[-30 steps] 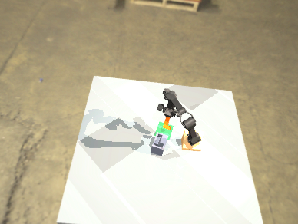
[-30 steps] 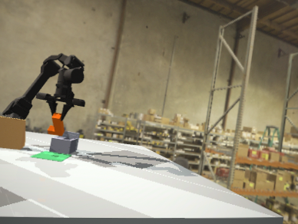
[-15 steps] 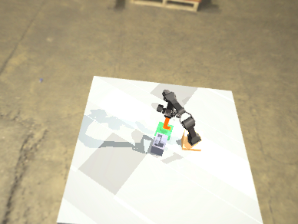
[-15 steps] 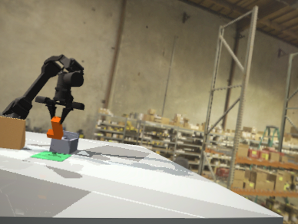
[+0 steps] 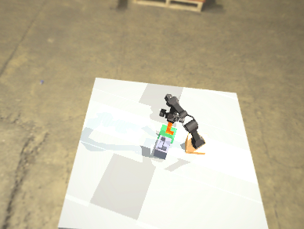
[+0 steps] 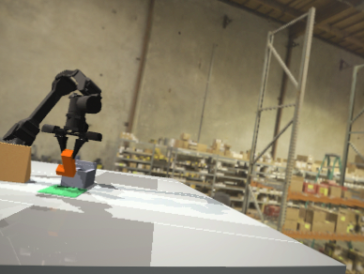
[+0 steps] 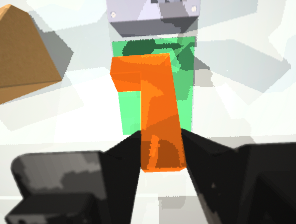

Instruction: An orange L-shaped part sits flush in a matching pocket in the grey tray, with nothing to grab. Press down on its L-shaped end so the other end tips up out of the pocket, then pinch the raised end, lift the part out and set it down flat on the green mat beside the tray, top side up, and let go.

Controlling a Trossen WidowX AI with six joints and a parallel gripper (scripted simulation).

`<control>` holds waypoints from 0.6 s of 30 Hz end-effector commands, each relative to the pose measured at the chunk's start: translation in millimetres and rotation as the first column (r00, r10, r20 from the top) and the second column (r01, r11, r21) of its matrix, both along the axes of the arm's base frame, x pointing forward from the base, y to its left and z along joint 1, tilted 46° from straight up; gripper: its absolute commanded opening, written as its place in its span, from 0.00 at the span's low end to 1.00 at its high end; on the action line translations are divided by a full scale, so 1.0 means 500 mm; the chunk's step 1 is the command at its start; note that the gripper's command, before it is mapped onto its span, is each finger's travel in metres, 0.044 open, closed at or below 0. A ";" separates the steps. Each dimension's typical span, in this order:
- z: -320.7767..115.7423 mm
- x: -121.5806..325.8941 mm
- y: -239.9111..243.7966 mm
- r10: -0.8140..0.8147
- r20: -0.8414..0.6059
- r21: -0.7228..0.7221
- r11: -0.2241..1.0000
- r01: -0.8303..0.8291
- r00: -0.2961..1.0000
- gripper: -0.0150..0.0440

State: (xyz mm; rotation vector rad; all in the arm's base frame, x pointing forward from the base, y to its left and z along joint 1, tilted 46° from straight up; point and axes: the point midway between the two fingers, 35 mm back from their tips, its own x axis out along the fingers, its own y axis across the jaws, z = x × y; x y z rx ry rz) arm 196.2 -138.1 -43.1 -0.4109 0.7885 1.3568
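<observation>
Above the green mat (image 7: 185,100), the hand (image 7: 161,150) grasps the orange part (image 7: 157,115) by its straight end, its 2 dark fingers pressed against either side of the bar. The part hangs clear of the mat: in the exterior view it dangles below the hand (image 6: 69,146) with its L-shaped end lowest, and a gap shows between that end and the mat (image 6: 61,190). Seen from the wrist, the bar runs away from the hand toward the tray (image 7: 152,20), with its short foot jutting to the left at the far end. The part's shadow falls on the mat's far edge, just before the tray. The tray stands at the mat's far end in that view, touching or just beside it, and its dark pocket shows on top. From the top view, the tray (image 5: 162,147) lies nearer the camera than the mat (image 5: 168,130), and the part (image 5: 170,128) sits over the mat, under the hand (image 5: 171,117). The arm (image 5: 184,118) reaches from its base at the right, folded at the elbow and bent down at the wrist. A brown block (image 7: 25,55) stands on the pale desk (image 5: 219,176) to the left in the wrist view, well apart from the mat; in the exterior view it (image 6: 14,161) sits at the left edge.
</observation>
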 end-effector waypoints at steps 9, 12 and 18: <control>-0.027 0.001 0.028 -0.005 -0.001 0.004 1.000 0.005 1.000 0.25; -0.033 0.001 0.035 -0.005 -0.001 0.004 1.000 0.005 1.000 0.25; -0.047 0.002 0.049 -0.005 0.000 0.004 1.000 0.005 1.000 0.25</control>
